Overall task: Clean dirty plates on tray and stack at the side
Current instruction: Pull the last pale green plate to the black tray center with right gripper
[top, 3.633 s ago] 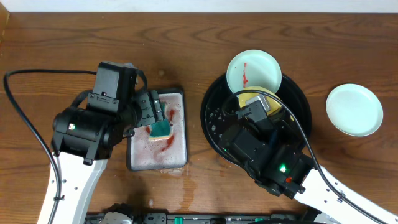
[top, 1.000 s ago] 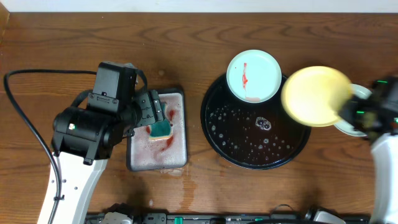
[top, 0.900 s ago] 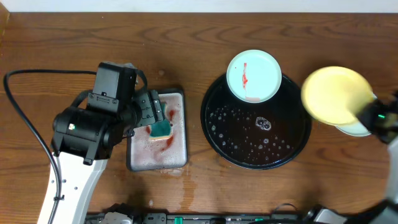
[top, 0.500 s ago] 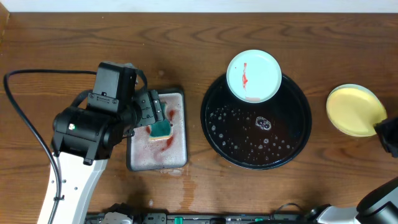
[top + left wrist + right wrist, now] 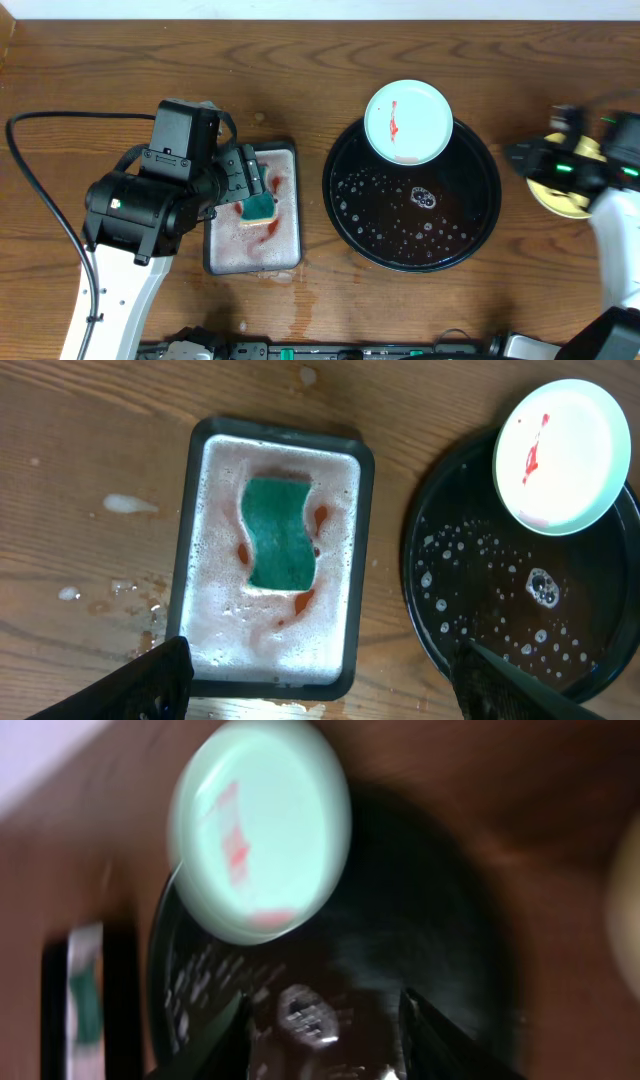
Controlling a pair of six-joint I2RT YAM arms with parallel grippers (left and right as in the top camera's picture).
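Note:
One mint plate [image 5: 408, 122] with red smears sits on the far rim of the black tray [image 5: 412, 235]. It also shows in the left wrist view [image 5: 562, 455] and, blurred, in the right wrist view [image 5: 260, 825]. The yellow plate [image 5: 568, 198] lies on the second mint plate right of the tray, partly under my right arm. The second mint plate is hidden beneath it. My right gripper [image 5: 522, 155] is open and empty, just right of the tray's rim [image 5: 330, 1035]. My left gripper [image 5: 246, 186] is open and empty above the green sponge [image 5: 280, 532].
The small grey tray [image 5: 222, 255] holds foam, red stains and the green sponge [image 5: 261, 208]. Water drops lie on the wood beside it [image 5: 128, 505]. The black tray's floor [image 5: 500, 620] is wet with droplets. The yellow plate's edge shows at the right of the right wrist view [image 5: 628, 910].
My right gripper carried the yellow plate from the tray to the right, set it on the mint plate at the side, let go and swung back toward the tray. The left arm has not moved.

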